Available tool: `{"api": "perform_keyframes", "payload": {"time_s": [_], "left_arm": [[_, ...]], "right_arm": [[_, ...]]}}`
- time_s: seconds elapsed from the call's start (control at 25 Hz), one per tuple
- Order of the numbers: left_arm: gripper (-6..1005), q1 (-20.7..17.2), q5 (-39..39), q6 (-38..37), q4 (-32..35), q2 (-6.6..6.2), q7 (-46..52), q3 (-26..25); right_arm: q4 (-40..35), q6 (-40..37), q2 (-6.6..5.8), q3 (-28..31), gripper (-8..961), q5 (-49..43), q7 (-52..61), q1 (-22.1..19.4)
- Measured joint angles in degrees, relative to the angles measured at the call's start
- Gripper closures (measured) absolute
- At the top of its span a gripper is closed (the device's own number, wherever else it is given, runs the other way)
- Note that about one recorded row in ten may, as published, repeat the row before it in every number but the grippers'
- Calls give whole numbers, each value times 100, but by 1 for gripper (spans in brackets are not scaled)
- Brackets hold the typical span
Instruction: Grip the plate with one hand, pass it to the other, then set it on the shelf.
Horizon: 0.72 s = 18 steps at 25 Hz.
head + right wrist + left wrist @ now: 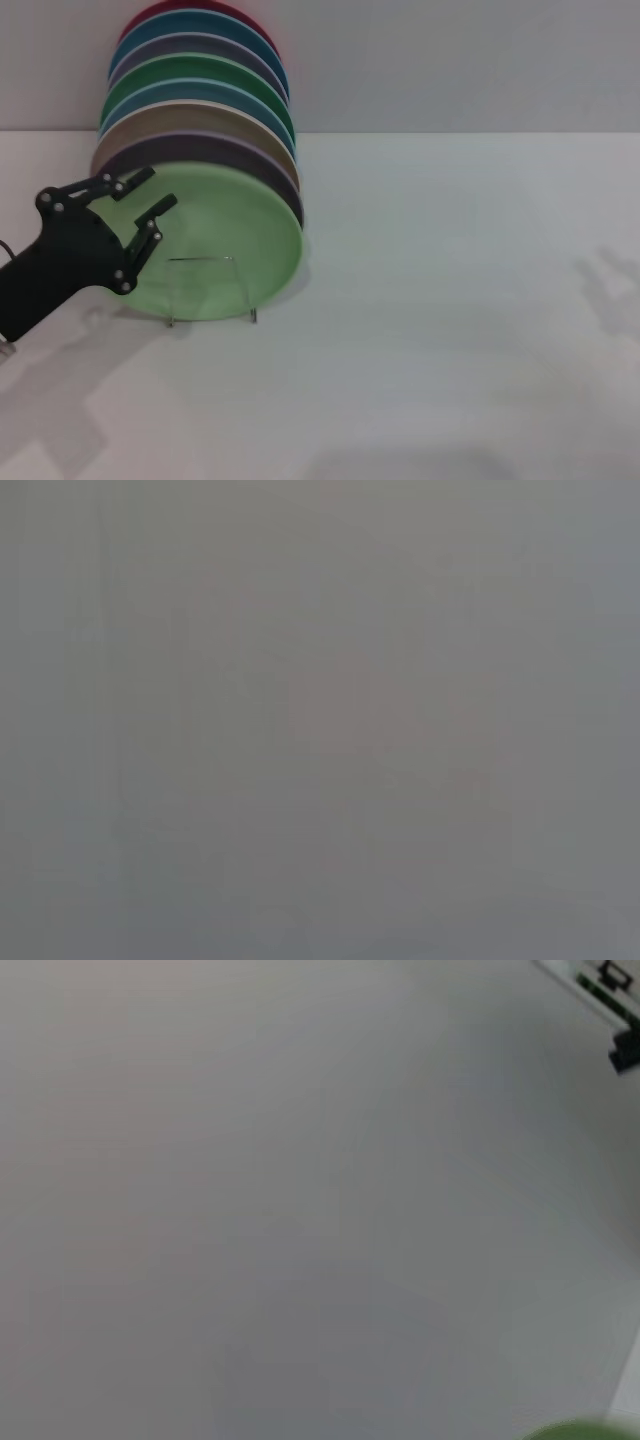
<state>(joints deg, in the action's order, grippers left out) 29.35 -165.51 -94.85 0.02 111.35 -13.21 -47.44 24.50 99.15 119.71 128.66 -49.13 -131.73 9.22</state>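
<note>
Head view: plate [225, 245] stands upright at the front of the rack [212, 290] on the bench [450, 300], coloured plates [200, 100] stacked behind; left gripper [148, 192], jaws barely open, sits at its left edge. Left wrist view: green sliver [580, 1430]. Right wrist view: blank grey.

Soft, even light is falling from overhead, leaving the white surface [450, 300] bright. Faint grey shadows are pooling at seven o'clock and smudging at three o'clock. The right wrist view is showing only blurred grey haze, nothing in focus.
</note>
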Motion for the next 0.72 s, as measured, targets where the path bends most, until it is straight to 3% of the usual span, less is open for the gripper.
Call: {"api": "perform_keyframes", "payload": {"time_s": [0.2, 0.48, 0.52, 0.56, 0.64, 0.72], "left_arm": [[770, -6, 13, 210, -21, 90, -157, -32], [732, -276, 38, -477, -139, 120, -177, -235], [728, -335, 42, -589, -151, 147, -183, -334], [723, -532, 51, -839, -205, 266, -233, -716], [715, -651, 40, -897, -249, 334, -262, -964], [706, -907, 39, -876, -368, 518, -282, -1772]], "right_arm": [[-1, 27, 0, -4, 576, 0, -1, 9], [-35, 2, 2, -6, 575, 19, -159, -1], [-60, 0, 8, 3, 575, 33, -282, -10], [-141, -25, 16, 27, 575, 52, -614, -23], [-202, -65, 17, 29, 574, 58, -789, -16], [-380, -219, 17, 29, 574, 66, -1167, 58]]}}
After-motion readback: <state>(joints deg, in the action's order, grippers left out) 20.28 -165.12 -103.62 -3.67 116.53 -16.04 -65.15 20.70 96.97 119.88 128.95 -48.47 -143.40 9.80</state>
